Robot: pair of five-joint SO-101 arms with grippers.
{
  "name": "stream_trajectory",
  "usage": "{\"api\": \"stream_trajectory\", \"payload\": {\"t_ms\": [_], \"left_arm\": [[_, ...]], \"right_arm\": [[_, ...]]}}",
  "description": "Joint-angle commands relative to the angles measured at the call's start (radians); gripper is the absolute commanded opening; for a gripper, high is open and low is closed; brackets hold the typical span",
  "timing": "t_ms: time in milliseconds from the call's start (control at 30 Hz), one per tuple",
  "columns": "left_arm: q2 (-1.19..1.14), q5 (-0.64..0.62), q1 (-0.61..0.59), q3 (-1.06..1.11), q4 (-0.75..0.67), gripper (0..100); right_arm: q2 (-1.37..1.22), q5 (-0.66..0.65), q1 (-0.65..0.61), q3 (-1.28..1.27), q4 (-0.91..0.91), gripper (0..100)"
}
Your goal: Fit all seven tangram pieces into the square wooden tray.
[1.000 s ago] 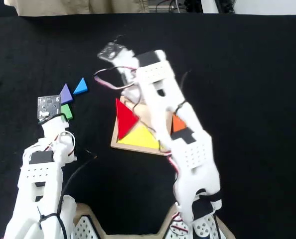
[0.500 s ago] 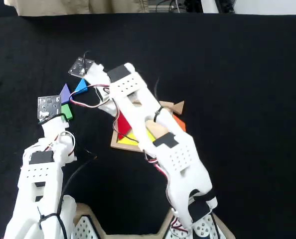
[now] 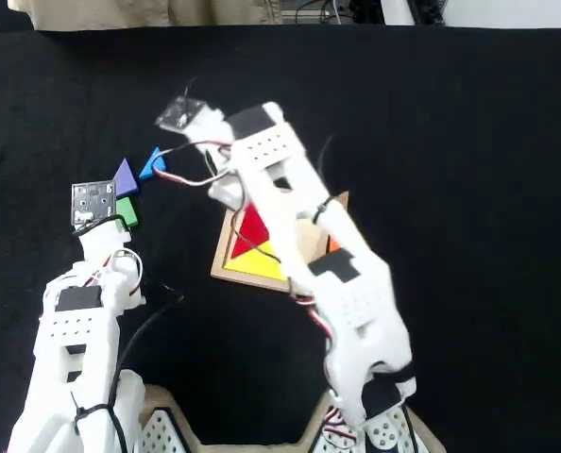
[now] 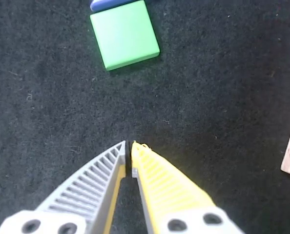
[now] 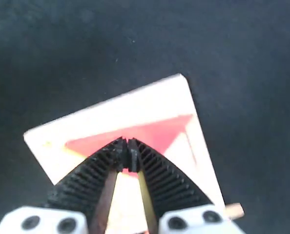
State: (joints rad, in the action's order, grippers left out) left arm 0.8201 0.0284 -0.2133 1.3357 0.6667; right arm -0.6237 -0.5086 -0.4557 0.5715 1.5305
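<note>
Listing largest first: wooden tray (image 3: 246, 276) mid-table, holding red triangle (image 3: 252, 226), yellow triangle (image 3: 262, 257) and orange piece (image 3: 333, 243). We count green square (image 4: 124, 34), purple triangle (image 3: 125, 176) and blue triangle (image 3: 152, 164) loose toward the table's left edge. We judge these light, stiff and slick; pinch opposite side edges. Left gripper (image 4: 129, 146) clenched empty near the green square; right gripper (image 5: 127, 145) clenched empty over the red triangle.

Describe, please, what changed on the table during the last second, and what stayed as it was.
The right arm swung from above the tray toward the blue triangle, then came partly back; the right claw, shut and empty, is now over the red triangle. Nothing was taken or released. The left claw, the green square, the blue triangle and the purple piece stayed in place.
</note>
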Motion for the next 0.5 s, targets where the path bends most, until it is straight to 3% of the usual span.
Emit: {"api": "stream_trajectory", "payload": {"t_ms": [0,200,467], "left_arm": [[0.020,-0.006,0.005,-0.008,-0.017,3],[0.020,-0.006,0.010,-0.008,-0.017,3],[0.020,-0.006,0.008,-0.008,-0.017,3]], "right_arm": [[0.079,-0.003,0.101,-0.058,0.002,1.1],[0.031,-0.044,0.190,-0.211,-0.147,1.1],[-0.047,-0.044,0.064,-0.217,-0.183,1.1]]}}
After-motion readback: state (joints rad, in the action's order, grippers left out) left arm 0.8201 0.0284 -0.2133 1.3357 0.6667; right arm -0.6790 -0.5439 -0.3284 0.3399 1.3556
